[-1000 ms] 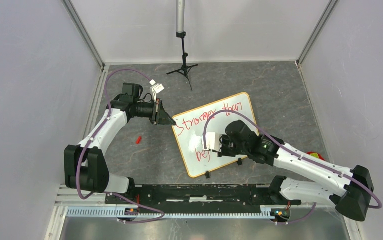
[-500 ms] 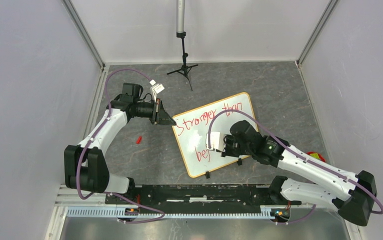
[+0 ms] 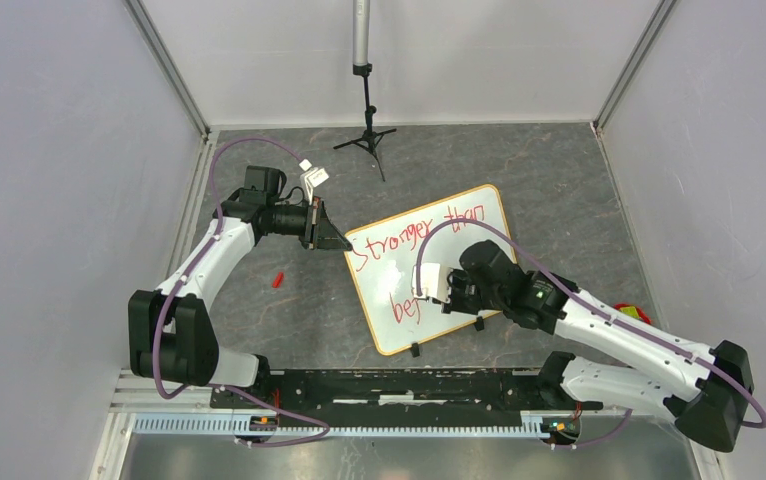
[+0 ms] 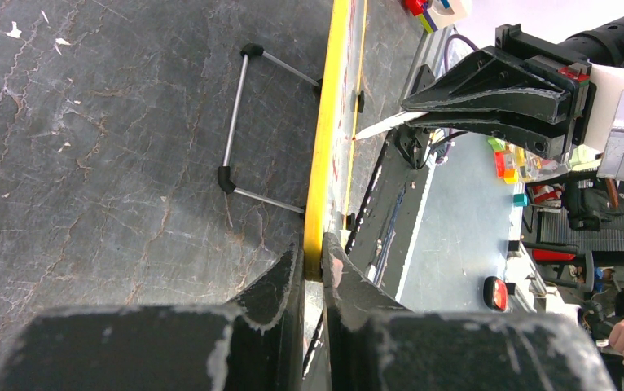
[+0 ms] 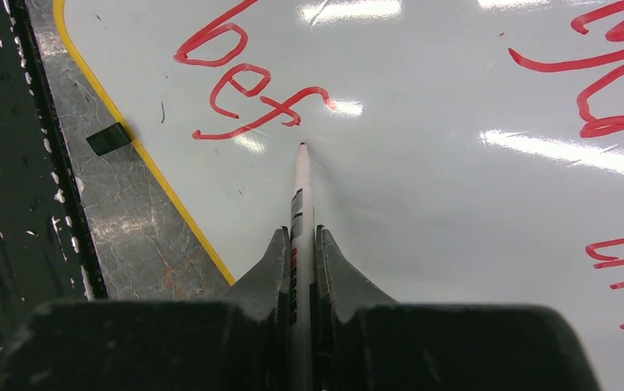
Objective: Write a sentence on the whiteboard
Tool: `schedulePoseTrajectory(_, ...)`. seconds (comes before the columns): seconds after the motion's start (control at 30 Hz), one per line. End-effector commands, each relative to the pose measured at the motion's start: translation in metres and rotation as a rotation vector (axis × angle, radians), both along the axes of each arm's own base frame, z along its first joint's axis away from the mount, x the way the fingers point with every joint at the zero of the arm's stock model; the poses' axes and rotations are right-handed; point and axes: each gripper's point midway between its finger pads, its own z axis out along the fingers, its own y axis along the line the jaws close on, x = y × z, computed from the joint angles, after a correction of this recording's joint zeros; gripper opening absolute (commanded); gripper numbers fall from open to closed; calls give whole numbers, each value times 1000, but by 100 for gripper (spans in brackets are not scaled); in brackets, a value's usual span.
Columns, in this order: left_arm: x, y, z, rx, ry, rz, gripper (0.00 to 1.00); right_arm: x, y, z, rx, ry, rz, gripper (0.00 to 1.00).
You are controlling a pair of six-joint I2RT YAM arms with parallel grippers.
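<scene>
Left gripper (image 4: 313,252) pinches the whiteboard (image 3: 379,290) edge to steady it, while right gripper (image 5: 299,240) clamps the marker (image 5: 301,183) — tip by "bef", seemingly set to extend the sentence (image 3: 399,243).

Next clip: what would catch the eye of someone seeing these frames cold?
The whiteboard lies askew in the middle, carrying red writing that reads roughly "Stronger than" with an unfinished "bef" below. The right claw pinches a marker with its tip beside that "f". The left claw clamps the board's corner nearest the left arm.
</scene>
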Motion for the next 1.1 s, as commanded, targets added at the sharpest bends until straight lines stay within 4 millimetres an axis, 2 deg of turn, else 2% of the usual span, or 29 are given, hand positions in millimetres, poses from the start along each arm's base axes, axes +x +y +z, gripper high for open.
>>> schedulePoseTrajectory(0.0,14,2,4,27,-76,16,2,4,8,10,40,-5,-3,0)
schedulePoseTrajectory(0.3,14,2,4,26,-75,16,2,13,7,9,22,-24,-39,0)
schedulePoseTrajectory(0.5,14,2,3,27,-75,16,2,10,13,9,30,-3,-16,0)
schedulePoseTrajectory(0.8,13,2,4,28,-78,16,2,-5,3,-18,-54,56,39,0)
schedulePoseTrajectory(1.07,14,2,3,29,-74,15,3,-10,-7,-25,-112,75,56,0)
